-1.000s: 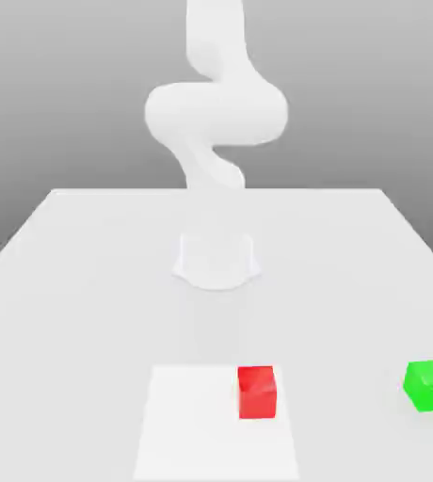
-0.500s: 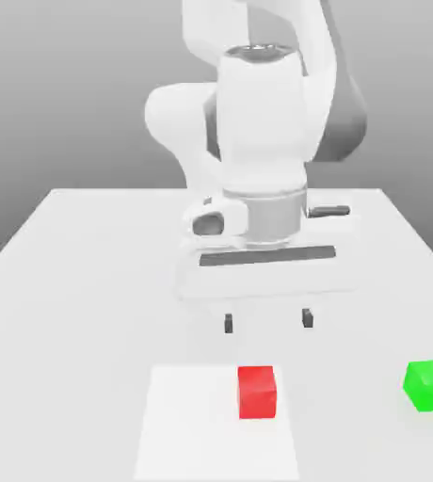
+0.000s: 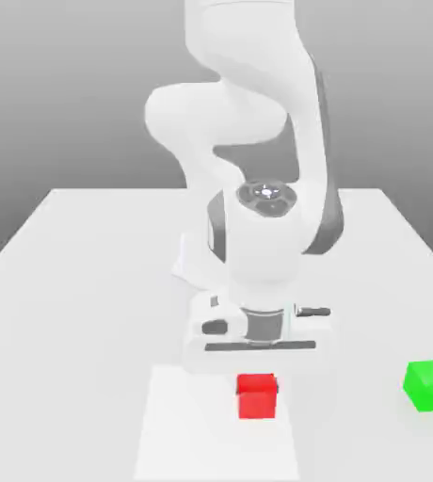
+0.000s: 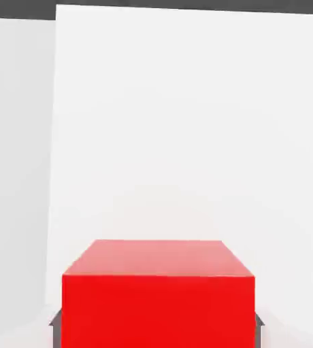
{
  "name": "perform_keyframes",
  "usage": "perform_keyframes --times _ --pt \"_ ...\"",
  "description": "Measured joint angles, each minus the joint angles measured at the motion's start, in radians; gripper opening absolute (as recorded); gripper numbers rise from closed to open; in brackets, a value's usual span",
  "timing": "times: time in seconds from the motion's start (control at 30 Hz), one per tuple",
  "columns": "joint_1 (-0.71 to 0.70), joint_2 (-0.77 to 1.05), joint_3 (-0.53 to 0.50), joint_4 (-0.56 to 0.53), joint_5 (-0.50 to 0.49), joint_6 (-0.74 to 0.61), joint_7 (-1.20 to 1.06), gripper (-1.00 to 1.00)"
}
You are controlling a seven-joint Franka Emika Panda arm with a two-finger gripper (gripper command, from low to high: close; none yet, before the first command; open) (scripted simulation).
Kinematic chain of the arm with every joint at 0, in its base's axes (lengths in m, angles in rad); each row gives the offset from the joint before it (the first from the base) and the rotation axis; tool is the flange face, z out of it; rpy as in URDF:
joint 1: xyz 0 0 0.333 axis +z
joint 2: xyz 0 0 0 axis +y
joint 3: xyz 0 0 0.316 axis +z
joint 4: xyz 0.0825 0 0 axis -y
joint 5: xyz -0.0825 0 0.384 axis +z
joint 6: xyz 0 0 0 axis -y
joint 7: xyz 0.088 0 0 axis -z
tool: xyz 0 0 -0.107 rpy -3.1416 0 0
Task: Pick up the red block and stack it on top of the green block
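Note:
The red block (image 3: 256,396) rests on a white square patch (image 3: 187,424) near the table's front edge. My gripper (image 3: 257,377) has come straight down onto it, the hand sitting just above the block's top. In the hand view the red block (image 4: 158,299) is close up, with a dark fingertip (image 4: 54,319) pressed against each of its two sides, so the gripper is shut on the block. The green block (image 3: 430,385) stands alone on the table at the exterior view's right, well apart from the gripper.
The white table (image 3: 70,282) stretches back to the arm's base (image 3: 187,264) behind the hand. The arm's upper links (image 3: 248,113) rise over the middle of the table.
The arm has dropped from well above the table down onto the red block. Its fingers, spread wide half a second ago, now sit against the block's sides. Neither block has moved.

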Motion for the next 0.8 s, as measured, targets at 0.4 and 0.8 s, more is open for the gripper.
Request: perform_keyframes --times 0.4,0.8 --pt "0.225 -0.180 0.134 0.120 -0.016 -0.300 -0.116 -1.00" --pt "0.383 0.032 0.178 0.251 -0.115 -0.228 -0.147 1.00"
